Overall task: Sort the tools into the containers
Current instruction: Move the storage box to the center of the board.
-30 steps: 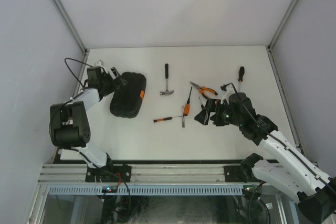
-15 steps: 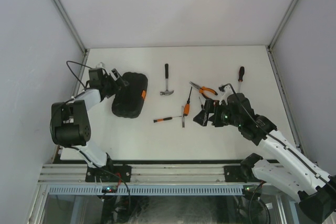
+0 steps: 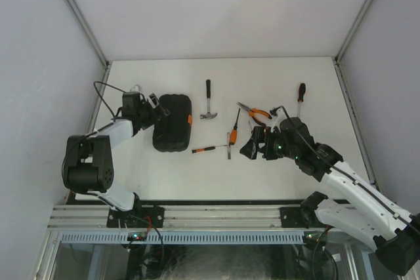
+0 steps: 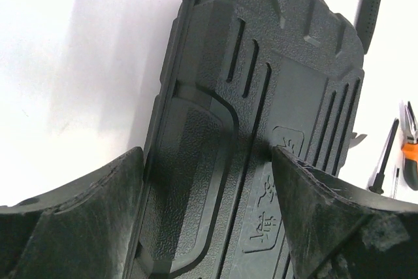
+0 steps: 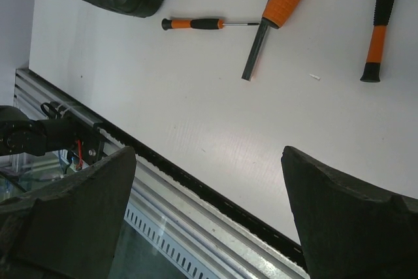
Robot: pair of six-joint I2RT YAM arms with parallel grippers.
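Moved: tool case [image 3: 172,122] slid right toward the hammer [image 3: 208,101], your left gripper [image 3: 156,109] with it | left fingers stood apart astride its end, you could not tell if clamped | your right gripper [image 3: 248,147] was spread wide, empty, over the counter [image 3: 282,77] near the pliers [image 3: 256,112] | case lay closed and flat

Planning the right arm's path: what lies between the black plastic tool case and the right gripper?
In the top view, three tools lie there: a slim black-and-orange screwdriver and, nearer the gripper, a flat steel bar and an orange-handled screwdriver.
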